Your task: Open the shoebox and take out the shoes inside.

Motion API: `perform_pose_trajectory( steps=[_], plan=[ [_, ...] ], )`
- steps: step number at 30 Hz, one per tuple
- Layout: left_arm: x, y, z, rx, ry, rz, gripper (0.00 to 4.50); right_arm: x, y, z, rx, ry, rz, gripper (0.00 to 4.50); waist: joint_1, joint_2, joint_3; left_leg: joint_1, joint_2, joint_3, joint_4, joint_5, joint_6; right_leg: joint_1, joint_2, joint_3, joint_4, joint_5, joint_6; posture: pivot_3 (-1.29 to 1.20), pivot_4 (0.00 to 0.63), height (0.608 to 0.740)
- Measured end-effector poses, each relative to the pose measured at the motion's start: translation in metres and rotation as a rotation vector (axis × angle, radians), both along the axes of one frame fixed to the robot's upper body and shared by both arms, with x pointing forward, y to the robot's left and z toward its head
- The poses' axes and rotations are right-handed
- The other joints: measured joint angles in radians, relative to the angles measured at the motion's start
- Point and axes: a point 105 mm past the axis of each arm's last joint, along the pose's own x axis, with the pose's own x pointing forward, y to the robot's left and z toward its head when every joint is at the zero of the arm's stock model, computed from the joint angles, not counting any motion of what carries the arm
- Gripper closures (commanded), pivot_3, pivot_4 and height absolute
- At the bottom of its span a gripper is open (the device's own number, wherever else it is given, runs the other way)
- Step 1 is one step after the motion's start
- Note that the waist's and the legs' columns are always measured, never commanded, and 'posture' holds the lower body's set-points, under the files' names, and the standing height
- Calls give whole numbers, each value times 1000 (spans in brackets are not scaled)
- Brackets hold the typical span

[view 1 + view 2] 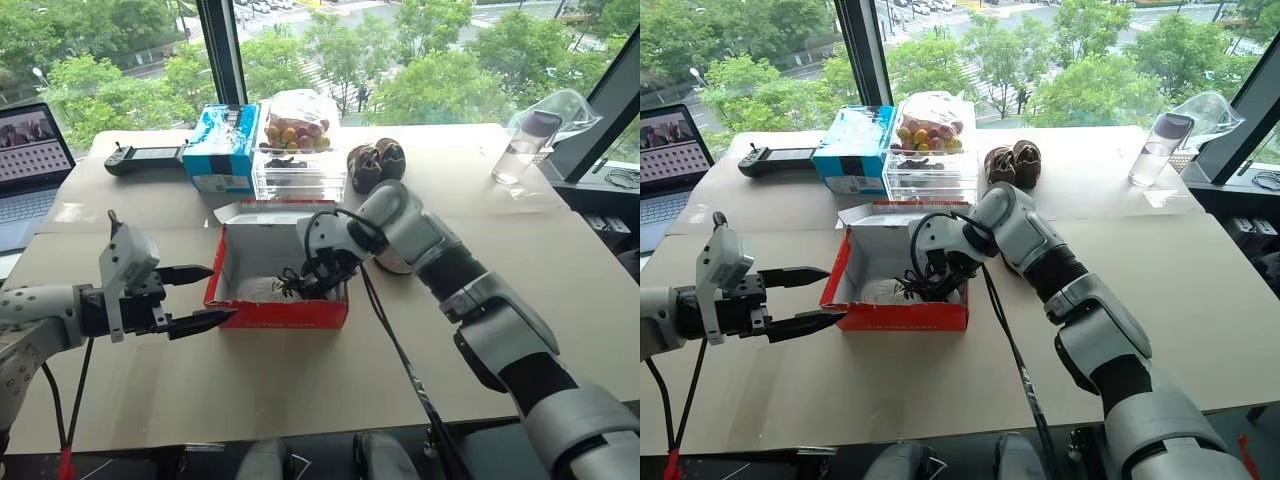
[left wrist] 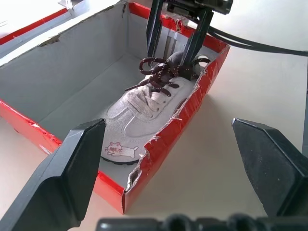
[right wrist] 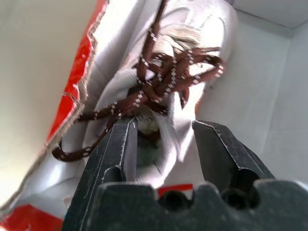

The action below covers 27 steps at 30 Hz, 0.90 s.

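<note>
At the centre of the tan surface sits the shoebox, its hinged lid already folded back toward twelve o'clock, so the opening step looks done. The removal is what remains: a shoe lies inside the box against the near red wall, and I can make out only this one for certain; whether its partner lies beneath or beside it I cannot tell.

The right end effector reaches down into the box from three o'clock, its fingers partly spread and straddling the shoe's collar just behind the laces; contact looks close, but a firm hold is not certain. The left end effector hovers at nine o'clock of the box, just outside its left wall, fingers fully spread and holding nothing.

The box is red outside and white inside, its near wall torn and ragged along the top edge. The shoe is a small white sneaker with dark brown speckled laces tied in a loose tangle, and a little cartoon animal printed near the sole.
</note>
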Motion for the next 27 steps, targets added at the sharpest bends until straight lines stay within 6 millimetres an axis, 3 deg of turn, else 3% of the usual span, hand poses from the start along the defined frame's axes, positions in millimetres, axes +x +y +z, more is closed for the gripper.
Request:
perform_pose_trajectory(
  steps=[3, 8, 14, 21, 25, 27],
  plan=[
    [-1, -1, 1, -6, -2, -3, 0, 4, 7, -4, 17, -11, -24, 2857, -3, 0, 0, 1, 0, 0, 0, 0, 0, 1, 0, 0, 0, 0, 0, 0, 150, 740],
    [-3, -1, 0, -10, 3, -6, 0, 6, 15, -2, 45, -25, -41, 4426, -10, 0, 0, 2, 0, 0, 0, 1, -1, 1, 0, 0, 0, 0, -1, 0, 150, 740],
    [-3, 1, 3, -10, -9, 3, 0, 10, 15, 11, 71, -37, -61, 4426, -19, 0, 0, 0, 0, 0, 0, 1, -2, -1, 0, 0, 1, 1, -1, 0, 150, 740],
    [-5, 4, 9, -8, -24, 3, 0, 16, 14, 87, 227, -125, -101, 4426, -22, 0, 0, -3, 0, 0, -1, 1, -2, -6, 0, 0, 1, 1, -1, 0, 150, 740],
    [-5, 4, 10, -9, -29, -2, 0, 21, 7, 106, 258, -172, -135, 4426, -22, 0, 0, -4, 0, 0, -1, 1, -2, -6, 0, 1, 1, 1, -1, 0, 150, 740],
    [-4, 3, 14, -12, -41, -8, 0, 29, -10, 117, 266, -200, -193, 4426, -13, 0, 0, -5, 0, 0, -1, 1, -2, -6, 0, 0, 1, 1, -1, 0, 150, 740]
  ],
)
